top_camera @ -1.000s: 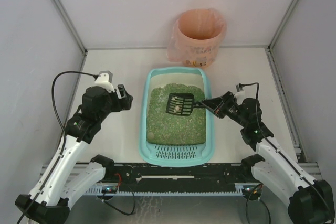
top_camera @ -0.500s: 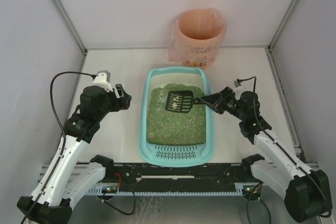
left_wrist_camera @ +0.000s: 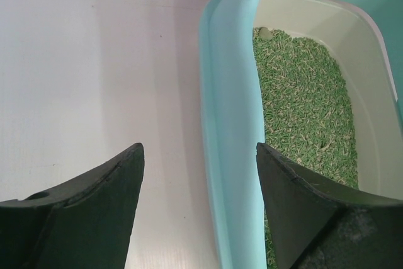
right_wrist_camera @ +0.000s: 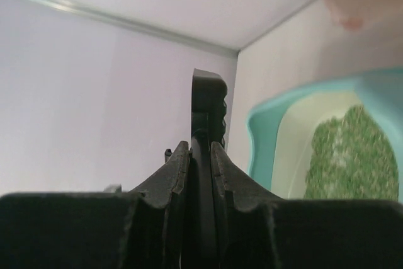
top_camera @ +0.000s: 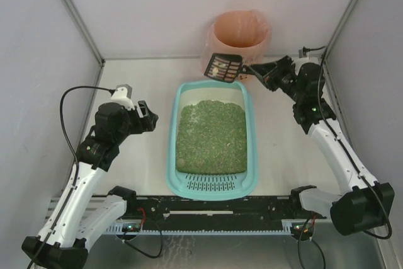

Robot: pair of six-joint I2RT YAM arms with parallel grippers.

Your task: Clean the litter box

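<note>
Top external: my right fingers [top_camera: 264, 71] pinch scoop [top_camera: 223, 66] at near side of pink-bagged bin [top_camera: 249, 55]; left fingers [left_wrist_camera: 88, 206] spread, left of litter box [top_camera: 171, 149].

Litter box [top_camera: 212, 184]: light-teal rectangular tray, rounded corners, flat on table centre, slotted grate end nearest arms; green granular litter inside, possibly one pale clump.

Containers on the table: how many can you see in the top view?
2. The litter box lies in the middle of the table; the pink-bagged bin stands just beyond its far end. None seems hidden.
</note>
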